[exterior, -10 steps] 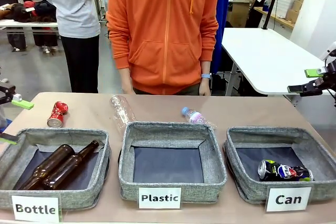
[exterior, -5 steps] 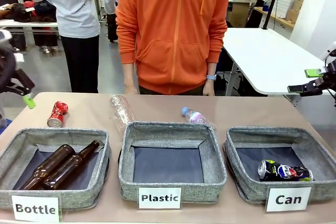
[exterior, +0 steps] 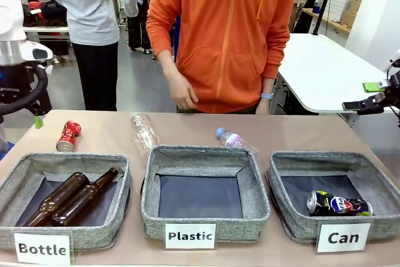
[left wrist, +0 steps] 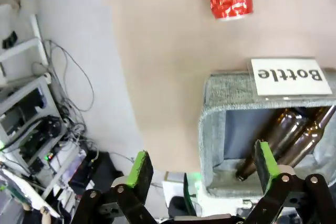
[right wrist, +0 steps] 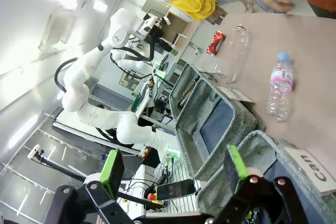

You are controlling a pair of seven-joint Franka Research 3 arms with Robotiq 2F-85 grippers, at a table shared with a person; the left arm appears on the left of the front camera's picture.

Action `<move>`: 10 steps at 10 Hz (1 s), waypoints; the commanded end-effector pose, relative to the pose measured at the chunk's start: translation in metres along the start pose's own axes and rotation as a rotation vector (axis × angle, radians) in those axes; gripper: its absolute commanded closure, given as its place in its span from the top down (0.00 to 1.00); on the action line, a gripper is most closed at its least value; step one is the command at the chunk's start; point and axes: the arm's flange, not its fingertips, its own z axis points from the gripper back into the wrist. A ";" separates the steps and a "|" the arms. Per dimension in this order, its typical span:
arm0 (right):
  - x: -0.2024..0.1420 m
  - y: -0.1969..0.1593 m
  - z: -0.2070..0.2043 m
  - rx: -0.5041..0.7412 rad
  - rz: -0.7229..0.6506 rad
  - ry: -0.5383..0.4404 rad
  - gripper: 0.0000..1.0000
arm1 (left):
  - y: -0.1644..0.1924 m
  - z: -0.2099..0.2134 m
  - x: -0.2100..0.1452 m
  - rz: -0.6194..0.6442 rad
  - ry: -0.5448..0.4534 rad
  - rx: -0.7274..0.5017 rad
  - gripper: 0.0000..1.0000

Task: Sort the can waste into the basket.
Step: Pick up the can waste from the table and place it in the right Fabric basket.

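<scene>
Right, one down and one to go: the dark can [exterior: 339,204] lies on its side inside the Can basket [exterior: 294,226] at the robot's right, while the red can [exterior: 67,136] sits out on the bare table at the far left, just beyond the Bottle basket [exterior: 75,161]. The left gripper [left wrist: 202,163] hovers high with its fingers spread wide and nothing between them; in its wrist view the red can is well ahead and the Bottle basket's corner lies underneath. The right gripper [right wrist: 173,167] hangs off at the right side, fingers likewise parted and empty. Here's the worry: that red can is dented, shiny and lying down, so a pinch that lands off-centre could squirt it away or set it rolling toward the table edge. Coming down too close to the grey fabric wall could snag a finger on the rim and drag the basket with its brown bottles [exterior: 69,197]. Then there's the long haul, since the target sits on the opposite side, past the Plastic basket [exterior: 206,154]; a weak grip could let go early into the wrong bin. The clear bottle [exterior: 144,130] lies near the route and could get knocked, and the person's hand [exterior: 182,92] hangs above the far edge, so a wide sweep looks risky.
</scene>
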 end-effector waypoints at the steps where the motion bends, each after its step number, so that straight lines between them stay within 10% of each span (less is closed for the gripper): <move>1: 0.002 0.002 0.003 0.003 0.019 0.014 1.00 | 0.004 -0.002 -0.010 0.019 0.061 -0.060 1.00; 6: 0.002 0.002 0.003 0.003 0.019 0.014 1.00 | 0.011 -0.025 0.034 -0.099 -0.094 -0.144 1.00; 10: 0.002 0.002 0.003 0.003 0.019 0.014 1.00 | 0.019 -0.068 0.056 0.054 -0.197 -0.209 1.00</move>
